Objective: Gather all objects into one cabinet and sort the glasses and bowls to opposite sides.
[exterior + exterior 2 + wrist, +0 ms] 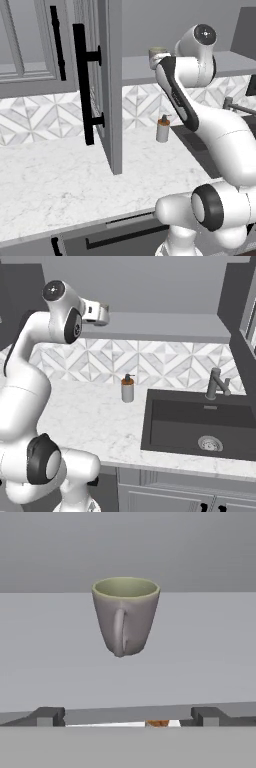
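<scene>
The white marble bench [90,421] runs under a patterned tile wall, with a dark sink [197,423] sunk into its right end and a grey faucet [217,383] at the sink's back edge. A grey cabinet door [107,85] with a black bar handle [82,82] stands open over the bench. Above the tiles runs a grey shelf [165,326]. The tool [125,716] is level with the shelf's front edge, its fingertips [47,716] wide apart and empty. The grey mug with olive-green rim [125,614] stands upright on the shelf, well back from the front edge, handle toward the tool. A small soap dispenser [128,388] stands near the bench's back edge, left of the sink.
</scene>
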